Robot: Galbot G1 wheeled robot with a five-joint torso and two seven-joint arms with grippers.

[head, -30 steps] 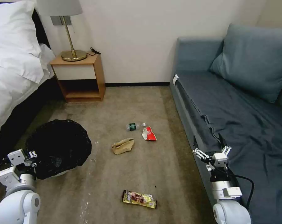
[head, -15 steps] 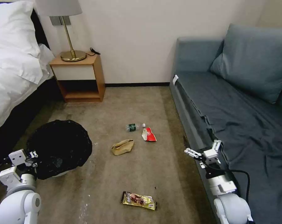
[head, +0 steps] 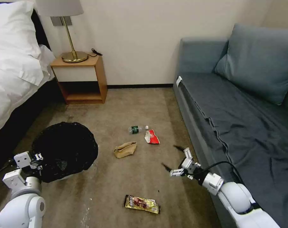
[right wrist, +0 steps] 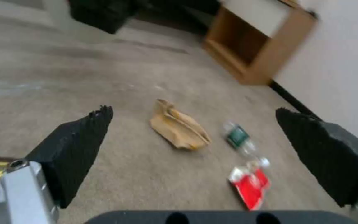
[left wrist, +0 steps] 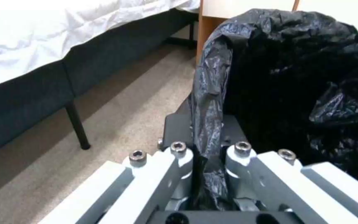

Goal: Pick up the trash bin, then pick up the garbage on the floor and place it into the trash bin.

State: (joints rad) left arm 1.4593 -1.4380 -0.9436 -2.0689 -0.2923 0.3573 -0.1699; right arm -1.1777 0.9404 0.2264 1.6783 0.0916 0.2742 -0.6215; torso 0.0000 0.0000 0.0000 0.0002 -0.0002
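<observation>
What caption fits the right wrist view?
Open right gripper above carpet, facing paper bag, bottle, red packet.

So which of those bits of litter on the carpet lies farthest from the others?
The gold-yellow snack wrapper. It lies alone, nearest the robot, while the tan paper bag, small bottle and red-and-white packet cluster together farther off.

No text, brand or number can be read: the bottle's (head: pixel 135 129) green label, the red-and-white packet (head: pixel 152 137) and the gold snack wrapper (head: pixel 142 203) carry print too small to make out.
</observation>
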